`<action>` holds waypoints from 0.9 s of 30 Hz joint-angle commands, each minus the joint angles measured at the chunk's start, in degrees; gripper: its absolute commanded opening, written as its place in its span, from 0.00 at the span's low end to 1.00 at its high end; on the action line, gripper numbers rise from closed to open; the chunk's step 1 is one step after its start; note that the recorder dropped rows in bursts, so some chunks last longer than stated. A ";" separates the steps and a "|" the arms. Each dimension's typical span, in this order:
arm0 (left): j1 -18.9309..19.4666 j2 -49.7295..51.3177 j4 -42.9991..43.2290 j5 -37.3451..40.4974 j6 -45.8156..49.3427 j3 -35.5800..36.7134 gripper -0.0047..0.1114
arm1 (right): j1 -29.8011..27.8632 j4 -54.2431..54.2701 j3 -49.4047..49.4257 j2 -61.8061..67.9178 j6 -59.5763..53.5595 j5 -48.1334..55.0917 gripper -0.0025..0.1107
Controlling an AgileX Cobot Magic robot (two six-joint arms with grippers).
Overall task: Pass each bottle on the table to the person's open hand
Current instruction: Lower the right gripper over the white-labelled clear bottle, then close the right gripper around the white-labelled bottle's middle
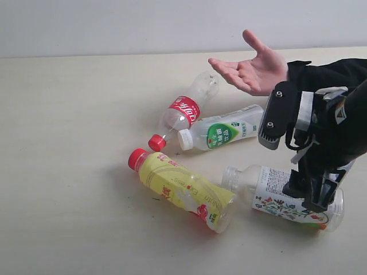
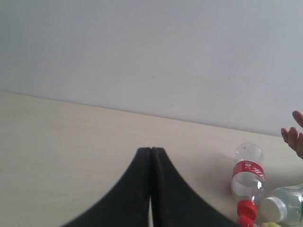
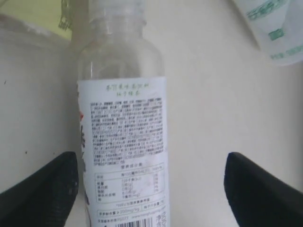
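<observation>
1. The bottles lie on their sides in a loose cluster on the pale table (image 1: 69, 172). Nearest are the yellow-wrapped bottle (image 1: 183, 190), its red cap pointing left, and just beside it the floral-label bottle (image 1: 275, 197).
2. The right gripper (image 3: 151, 189) hangs over the floral-label bottle, jaws apart, one on each side of its body. In the exterior view the arm hides part of that label.
3. Behind them lie the green-white bottle (image 1: 222, 133) and the red-label bottle (image 1: 184, 110), their caps close together near the yellow-wrapped bottle's cap.
4. Farthest back, the person's open hand (image 1: 252, 71) is held palm up above the table.
5. The left gripper (image 2: 151, 156), jaws pressed together, sits apart from the cluster.
6. The floral-label bottle's back panel carries fine print, too small to read. The red label's white script is also illegible.
</observation>
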 commanded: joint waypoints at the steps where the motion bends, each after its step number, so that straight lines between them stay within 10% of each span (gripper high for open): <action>1: -0.21 -0.32 0.19 -0.60 0.04 0.00 0.04 | 0.18 0.65 -0.03 -0.31 -4.47 0.63 0.73; 27: -0.21 -0.32 0.19 -0.60 0.04 0.00 0.04 | 0.18 0.65 -0.03 16.45 -9.39 -6.93 0.73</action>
